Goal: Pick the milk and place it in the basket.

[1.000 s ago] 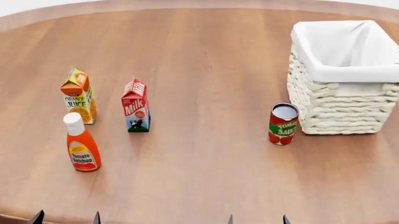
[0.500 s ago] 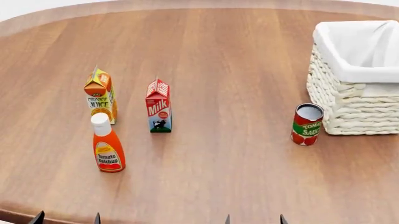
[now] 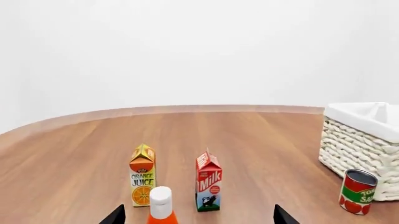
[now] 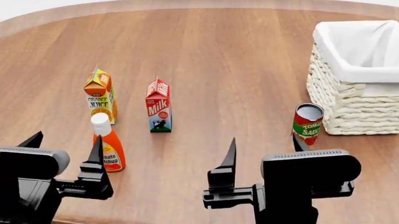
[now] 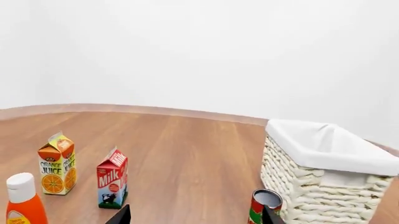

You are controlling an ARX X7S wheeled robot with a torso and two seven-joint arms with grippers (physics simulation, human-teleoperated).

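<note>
The milk is a small carton with a red gable top, standing upright on the wooden table left of centre; it also shows as the milk and the milk. The woven basket with a white liner stands at the far right, also seen as the basket and the basket. My left gripper hovers open near the front left, well short of the milk. My right gripper is open at the front right. Both grippers, left gripper and right gripper, hold nothing.
An orange juice carton stands just left of the milk. A ketchup bottle stands in front of it, close to my left gripper's inner finger. A tomato sauce can sits beside the basket's near corner, right behind my right gripper.
Both arms have risen into the head view; before, only the fingertips showed at the bottom edge. The head view panned left a second ago. No object has moved on the table.
</note>
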